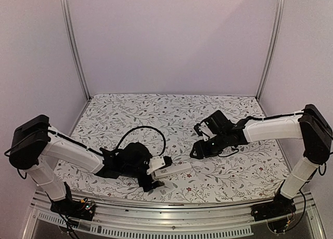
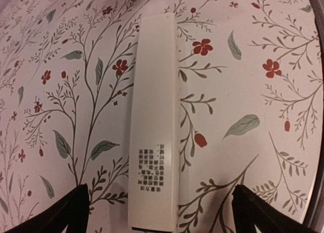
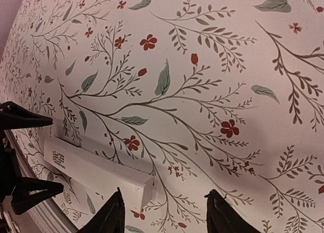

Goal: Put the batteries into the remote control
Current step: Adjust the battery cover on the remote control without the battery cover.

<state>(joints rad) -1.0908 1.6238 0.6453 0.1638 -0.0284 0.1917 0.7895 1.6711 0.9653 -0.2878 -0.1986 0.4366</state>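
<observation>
Left claw point(image 2: 159, 188) is spread wide. Its fingers point(image 2: 71, 212) flank one end of the remote point(image 2: 154, 91), and I see a clear gap on both sides, so it has no grip on it. The remote lies flat on the floral cloth point(image 2: 253, 91) near the table's front edge, with its printed block facing up. Right claw point(image 3: 164, 193) is over bare cloth just beside the remote's other end. Its fingers are apart with nothing between them. I cannot tell whether it touches the cloth.

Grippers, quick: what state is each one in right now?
Left gripper: open, straddling the remote control without gripping it.
Right gripper: open, holding nothing.
</observation>
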